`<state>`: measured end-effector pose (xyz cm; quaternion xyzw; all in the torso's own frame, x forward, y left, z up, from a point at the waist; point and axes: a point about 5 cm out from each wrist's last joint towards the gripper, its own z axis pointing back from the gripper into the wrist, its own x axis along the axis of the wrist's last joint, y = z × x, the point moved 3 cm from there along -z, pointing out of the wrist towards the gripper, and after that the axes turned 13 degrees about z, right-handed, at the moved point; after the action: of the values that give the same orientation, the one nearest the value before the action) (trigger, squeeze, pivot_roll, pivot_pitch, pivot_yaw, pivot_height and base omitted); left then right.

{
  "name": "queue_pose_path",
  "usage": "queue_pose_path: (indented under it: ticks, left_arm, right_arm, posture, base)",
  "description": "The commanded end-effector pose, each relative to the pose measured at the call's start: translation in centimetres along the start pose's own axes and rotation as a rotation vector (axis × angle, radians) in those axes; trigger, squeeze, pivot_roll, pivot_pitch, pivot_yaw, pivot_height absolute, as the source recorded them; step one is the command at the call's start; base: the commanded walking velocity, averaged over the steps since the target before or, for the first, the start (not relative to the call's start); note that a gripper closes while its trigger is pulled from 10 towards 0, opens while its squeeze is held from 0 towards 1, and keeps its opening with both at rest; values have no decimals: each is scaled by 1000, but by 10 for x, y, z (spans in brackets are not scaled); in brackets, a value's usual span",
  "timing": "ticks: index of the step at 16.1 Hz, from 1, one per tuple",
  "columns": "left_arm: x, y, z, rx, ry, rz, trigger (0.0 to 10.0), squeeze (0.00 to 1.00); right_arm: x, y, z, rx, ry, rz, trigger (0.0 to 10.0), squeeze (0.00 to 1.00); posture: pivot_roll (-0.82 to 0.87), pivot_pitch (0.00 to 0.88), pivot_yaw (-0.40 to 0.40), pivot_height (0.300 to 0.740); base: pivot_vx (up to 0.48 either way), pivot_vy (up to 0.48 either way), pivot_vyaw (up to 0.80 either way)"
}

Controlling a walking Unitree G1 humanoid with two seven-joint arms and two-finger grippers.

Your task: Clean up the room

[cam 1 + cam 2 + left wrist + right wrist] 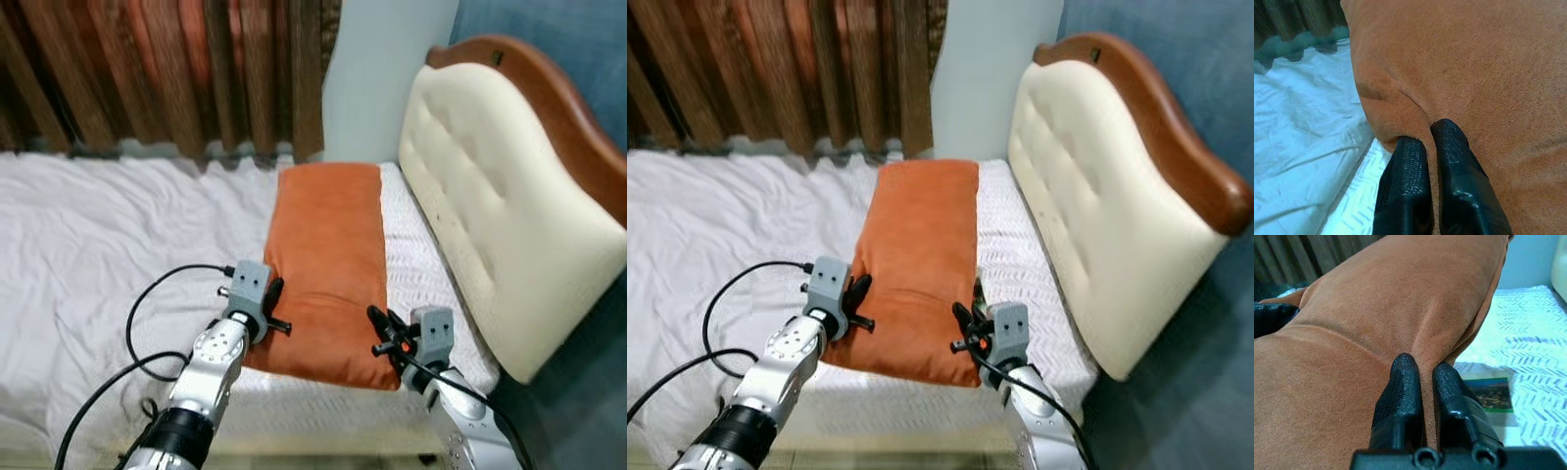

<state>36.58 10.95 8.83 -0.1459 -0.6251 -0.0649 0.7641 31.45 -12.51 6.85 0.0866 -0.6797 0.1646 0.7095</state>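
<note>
**Both grippers pinch the orange pillow at its near corners**

An orange pillow [328,264] lies lengthwise at the centre of the left eye view, running from the middle of the frame down toward the lower centre. It rests on a white bed [98,245] that spreads across the left half of the picture, beside a cream padded headboard [490,206] with a brown wooden rim that fills the right side. Striped brown curtains [167,69] hang across the upper left.

The left gripper [275,305] sits at lower centre-left of the frame, at the pillow's near left corner. In the left wrist view its fingers [1405,181] stand narrow, nearly together, with a fold of the orange fabric caught between them.

The right gripper [384,331] sits at lower centre-right, at the pillow's near right corner. In the right wrist view its fingers [1400,391] are likewise drawn close, nipping a ridge of the pillow's fabric.

In the right wrist view, a white patterned cover [1528,357] lies under the pillow's edge at the right of the frame, and a flat white item with a green-edged picture [1493,394] rests on it, just beside the fingers.
</note>
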Motion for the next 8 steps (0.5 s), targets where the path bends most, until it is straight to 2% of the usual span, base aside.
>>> queue_pose_path:
  ticks: [1, 8]
  left_arm:
    - [22, 18, 1, 67, -75, -34, 10000, 0]
    - [22, 16, 0, 54, -75, -21, 10000, 0]
  right_arm:
    - [-2, -33, 13, -113, 9, 22, 10000, 0]
    - [-3, -32, 13, -110, 12, 20, 10000, 0]
  posture:
    - [-46, 0, -33, 740]
    - [-45, 0, -31, 740]
  base:
    - [480, 0, 0]
    - [480, 0, 0]
